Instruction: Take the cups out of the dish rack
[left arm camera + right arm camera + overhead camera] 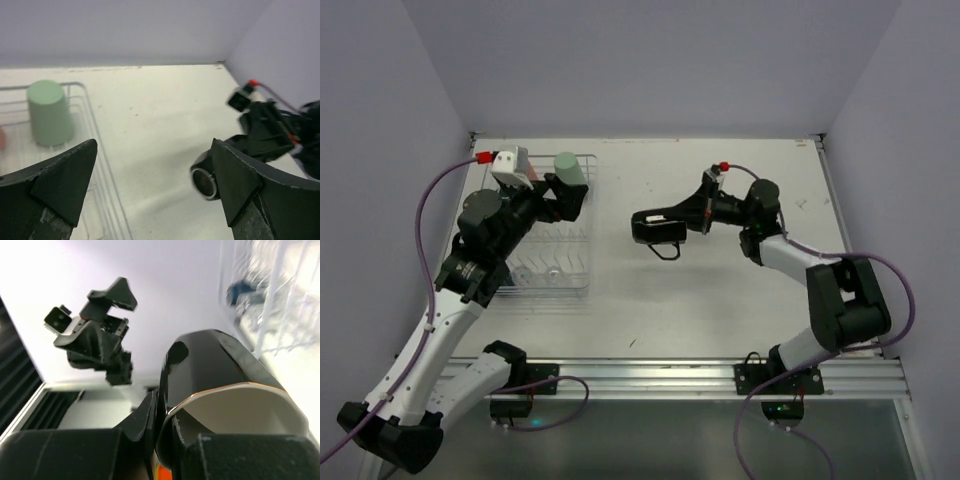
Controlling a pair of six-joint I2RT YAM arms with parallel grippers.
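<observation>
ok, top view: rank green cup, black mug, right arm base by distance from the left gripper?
1. green cup: rack's far corner, right beside the left gripper.
2. black mug: mid-table, held by the right gripper.
3. right arm base: near edge, right.

Robot lab cell: bare lilac walls (650,60) boxing white table (720,310), aluminium mounting rail (650,378), trailing purple cables (420,212).
</observation>
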